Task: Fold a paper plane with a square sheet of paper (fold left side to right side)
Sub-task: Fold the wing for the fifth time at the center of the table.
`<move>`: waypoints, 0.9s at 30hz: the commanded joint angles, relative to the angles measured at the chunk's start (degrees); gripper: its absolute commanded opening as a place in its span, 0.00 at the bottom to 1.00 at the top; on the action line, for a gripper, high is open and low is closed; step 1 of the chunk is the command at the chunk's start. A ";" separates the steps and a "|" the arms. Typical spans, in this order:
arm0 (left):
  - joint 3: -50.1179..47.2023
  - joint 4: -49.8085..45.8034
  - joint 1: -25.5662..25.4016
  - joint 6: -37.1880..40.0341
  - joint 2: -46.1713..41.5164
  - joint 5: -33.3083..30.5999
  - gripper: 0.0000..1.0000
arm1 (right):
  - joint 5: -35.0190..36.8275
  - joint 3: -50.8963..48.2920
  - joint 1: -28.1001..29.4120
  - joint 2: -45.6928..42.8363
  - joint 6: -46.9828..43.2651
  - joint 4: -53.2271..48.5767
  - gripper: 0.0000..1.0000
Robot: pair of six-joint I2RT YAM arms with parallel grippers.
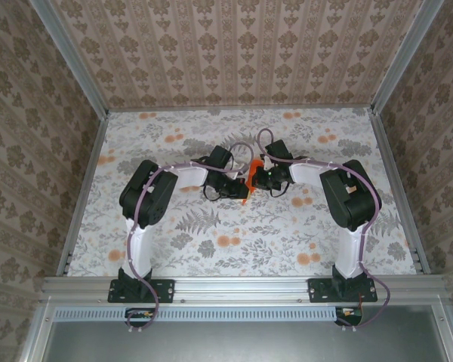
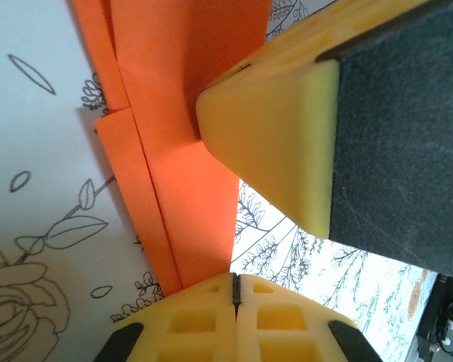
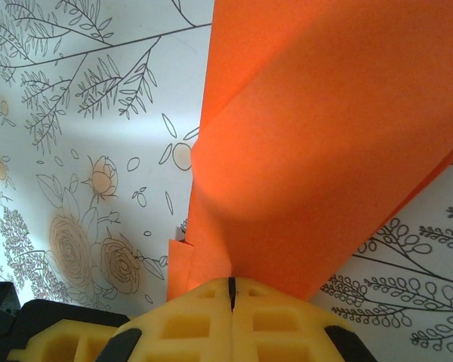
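Note:
The bright orange paper (image 1: pixel 250 178) is a creased, folded shape resting on the table between the two arms at the centre. My left gripper (image 2: pixel 235 290) is shut on its lower edge, and the folded layers (image 2: pixel 177 113) rise away from the yellow fingers. The right gripper's yellow fingertips (image 2: pixel 275 136) show in the left wrist view, pinching the same paper higher up. My right gripper (image 3: pixel 230 290) is shut on the paper (image 3: pixel 325 143), which bows upward from its jaws. In the top view the left gripper (image 1: pixel 238 188) and right gripper (image 1: pixel 258 178) meet at the paper.
The floral tablecloth (image 1: pixel 234 234) covers the table inside metal rails (image 1: pixel 241 285). Patterned walls (image 1: pixel 234 45) close in the back and sides. Purple cables (image 1: pixel 245 147) loop over both arms near the centre.

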 commanded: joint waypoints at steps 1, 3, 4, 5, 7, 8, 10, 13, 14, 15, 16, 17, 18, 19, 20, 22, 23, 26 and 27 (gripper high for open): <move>-4.15 -7.36 -0.64 1.18 3.50 -6.78 0.00 | 2.93 0.62 -1.04 2.07 -1.40 -4.59 0.00; -4.29 -7.74 -0.64 1.12 3.59 -7.15 0.00 | 2.82 0.91 -1.23 2.08 -1.56 -4.72 0.00; -4.33 -7.94 -0.56 1.08 3.67 -7.20 0.00 | 2.84 1.18 -1.40 2.16 -1.72 -4.95 0.00; -4.32 -8.04 -0.56 1.02 3.76 -7.27 0.00 | 2.81 1.39 -1.55 2.16 -1.83 -5.06 0.00; -4.45 -8.12 -0.38 0.95 4.09 -7.17 0.00 | 2.92 1.93 -1.83 2.38 -2.14 -5.49 0.00; -4.50 -8.11 -0.30 0.94 4.16 -7.18 0.00 | 2.81 2.11 -2.05 2.42 -2.20 -5.55 0.00; -4.75 -7.97 -0.21 0.84 4.20 -7.07 0.00 | 2.92 2.47 -2.56 2.53 -2.35 -5.72 0.00; -5.10 -7.61 -0.12 0.77 4.20 -6.87 0.00 | 2.91 3.20 -3.30 2.86 -2.78 -6.12 0.00; -5.12 -7.61 -0.03 0.75 4.20 -6.85 0.00 | 2.92 3.45 -3.50 3.02 -2.93 -6.22 0.00; -5.21 -7.54 -0.03 0.77 4.20 -6.75 0.00 | 2.97 3.80 -3.76 3.24 -3.07 -6.52 0.00; -5.16 -7.47 0.00 0.76 4.14 -6.72 0.00 | 3.01 4.25 -4.09 3.54 -3.32 -6.91 0.00; -5.16 -7.52 -0.03 0.81 4.15 -6.77 0.00 | 3.02 4.68 -4.23 3.76 -3.47 -7.09 0.00; -5.17 -7.52 -0.03 0.76 4.12 -6.73 0.00 | 3.10 5.03 -4.54 3.97 -3.66 -7.32 0.00; -5.13 -7.52 -0.03 0.79 4.12 -6.68 0.00 | 3.06 5.40 -4.77 4.16 -3.85 -7.56 0.00; -5.20 -7.48 -0.03 0.83 4.11 -6.77 0.00 | 3.10 5.75 -4.98 4.35 -3.97 -7.76 0.00; -5.21 -7.52 -0.02 0.83 4.12 -6.72 0.00 | 3.10 6.44 -5.57 4.74 -4.30 -8.17 0.00; -5.12 -7.48 -0.03 0.80 4.19 -6.68 0.00 | 3.03 6.63 -5.80 4.90 -4.43 -8.28 0.00; -5.28 -7.48 -0.03 0.78 4.19 -6.70 0.00 | 2.90 7.43 -6.67 5.39 -4.72 -8.61 0.00; -5.21 -7.46 -0.03 0.76 4.11 -6.68 0.00 | 2.80 7.57 -6.92 5.45 -4.69 -8.61 0.00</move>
